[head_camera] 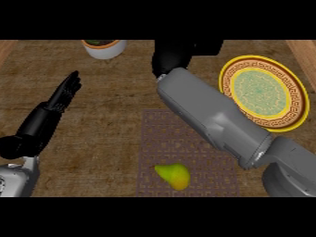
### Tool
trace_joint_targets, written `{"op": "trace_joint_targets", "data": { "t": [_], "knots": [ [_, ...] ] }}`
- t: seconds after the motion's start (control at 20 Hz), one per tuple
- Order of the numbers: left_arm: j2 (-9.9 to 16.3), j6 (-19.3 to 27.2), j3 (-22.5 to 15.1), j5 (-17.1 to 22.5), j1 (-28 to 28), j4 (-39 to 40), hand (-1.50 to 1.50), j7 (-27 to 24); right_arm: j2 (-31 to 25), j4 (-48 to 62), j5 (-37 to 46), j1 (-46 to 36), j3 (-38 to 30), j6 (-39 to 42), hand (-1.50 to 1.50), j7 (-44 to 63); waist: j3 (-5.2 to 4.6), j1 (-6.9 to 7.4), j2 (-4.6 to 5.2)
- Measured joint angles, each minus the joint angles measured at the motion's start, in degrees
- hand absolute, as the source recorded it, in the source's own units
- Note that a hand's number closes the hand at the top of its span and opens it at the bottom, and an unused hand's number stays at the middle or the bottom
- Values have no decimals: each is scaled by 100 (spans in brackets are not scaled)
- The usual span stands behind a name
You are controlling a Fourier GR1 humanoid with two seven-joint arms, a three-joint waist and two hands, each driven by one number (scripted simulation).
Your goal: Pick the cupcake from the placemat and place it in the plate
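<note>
Grey forearm casing fills the lower right of the head view, running up from five o'clock toward twelve o'clock, where the right hand (168, 59) is seen as a dark mass at the top edge. Whether its fingers are apart, together or clamped on anything cannot be told, since the hand is largely hidden.

No cupcake can be made out anywhere; if one is present, it may be concealed by that hand, but this is not shown. On the brown patterned placemat (187, 139), at six o'clock, only a yellow-green pear (173, 176) is seen. The gold-rimmed plate (264, 92) lies at two o'clock, just beside the forearm. A white pot (105, 47) stands at eleven o'clock on the worktop (112, 115).

The left hand (63, 95) is held at nine o'clock, fingers straight and close together, resting.

The risk is judged as follows: the plate rim could be nudged by the forearm during any swing toward it.
</note>
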Motion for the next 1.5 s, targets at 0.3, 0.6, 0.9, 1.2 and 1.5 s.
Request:
{"op": "trace_joint_targets", "data": {
  "t": [0.3, 0.6, 0.9, 1.2, 1.5],
  "knots": [
    [7, 7, 43, -9, 59, -148, 0, 76, -443, 73, 242, 254, -276, -462, 150, -219, 3, -42, 10],
    [32, -62, 93, 43, 105, -287, 0, 162, -988, 152, 518, 714, -536, -1146, 150, -543, 3, -35, 28],
    [65, -184, 223, 92, 140, -218, 0, 33, -1614, 195, 677, 1286, -846, -1683, 150, -860, 0, -6, 55],
    [-29, -198, 139, -23, 114, -258, 0, 54, -1884, 481, 249, 1842, -1528, -1917, -150, -1089, 3, 100, 110],
    [-69, -305, 222, -38, -48, -154, 0, 22, -2066, 779, -284, 2361, -2314, -2087, -150, -1712, 7, 168, 138]
  ]
}}
